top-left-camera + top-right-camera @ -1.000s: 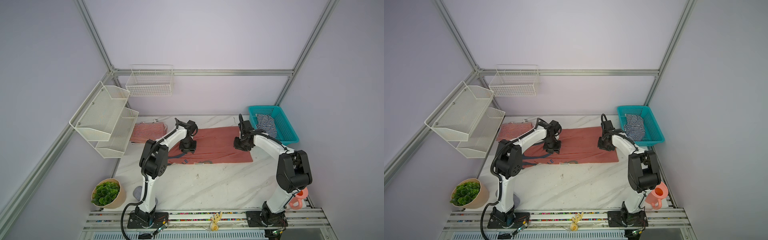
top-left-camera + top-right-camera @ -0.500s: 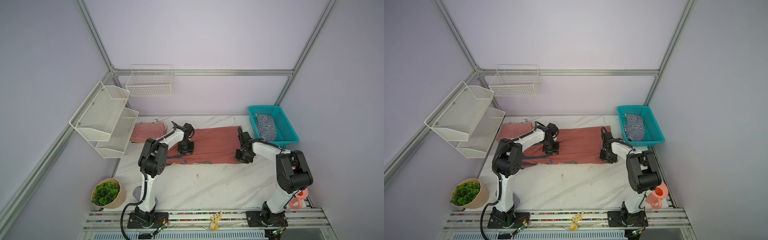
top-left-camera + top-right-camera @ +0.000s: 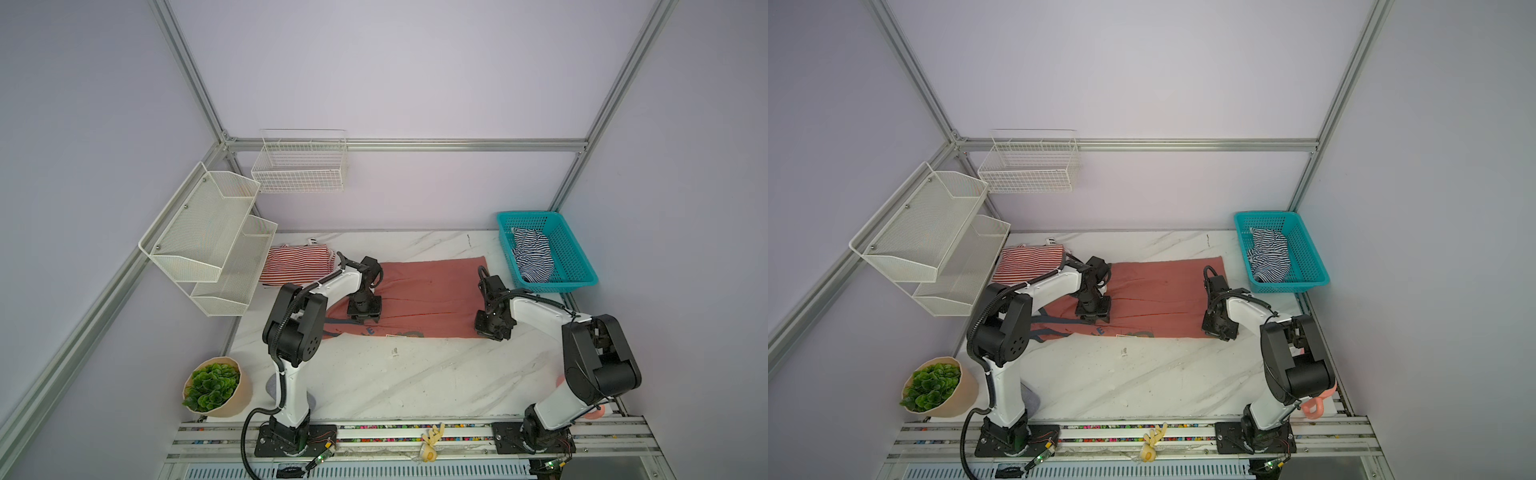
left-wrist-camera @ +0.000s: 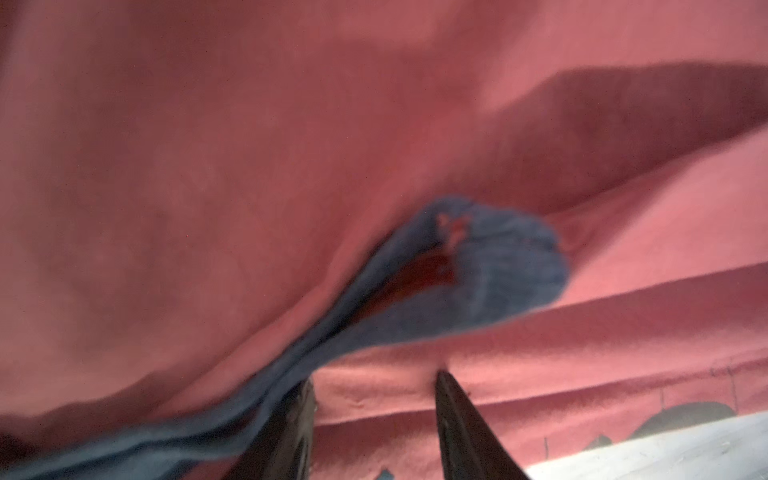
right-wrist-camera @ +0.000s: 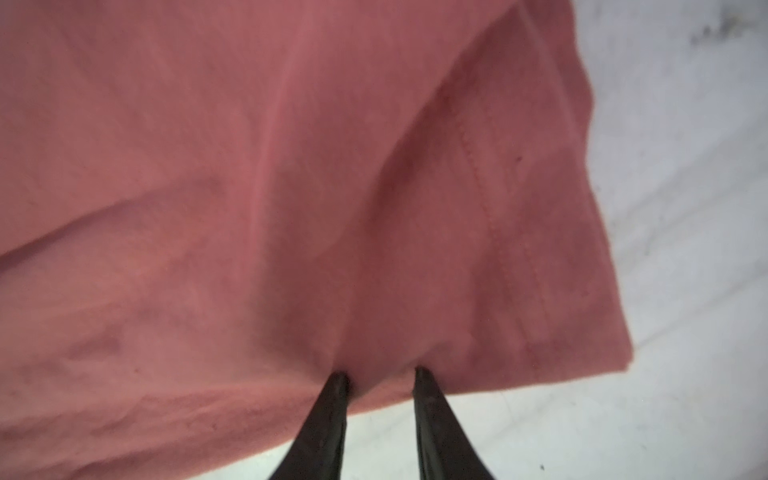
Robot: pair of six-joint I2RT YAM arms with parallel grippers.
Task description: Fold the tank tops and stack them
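The salmon top (image 3: 428, 291) is spread across the table (image 3: 415, 382). Low over it sits the left gripper (image 4: 374, 380), jaws apart, nothing between them, grey trim (image 4: 498, 282) by 1 finger. The right gripper (image 5: 380, 374) has its tips on the hem corner with a narrow gap, can't tell if it's pinching cloth. Back left is the red-striped top (image 3: 297, 266), navy top (image 3: 532, 257) in the basket (image 3: 582, 266).

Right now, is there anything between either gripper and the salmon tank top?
Nothing visible. The left gripper and right gripper are both down on the salmon tank top, tips at the cloth. Only its own grey trim drapes beside the left one.
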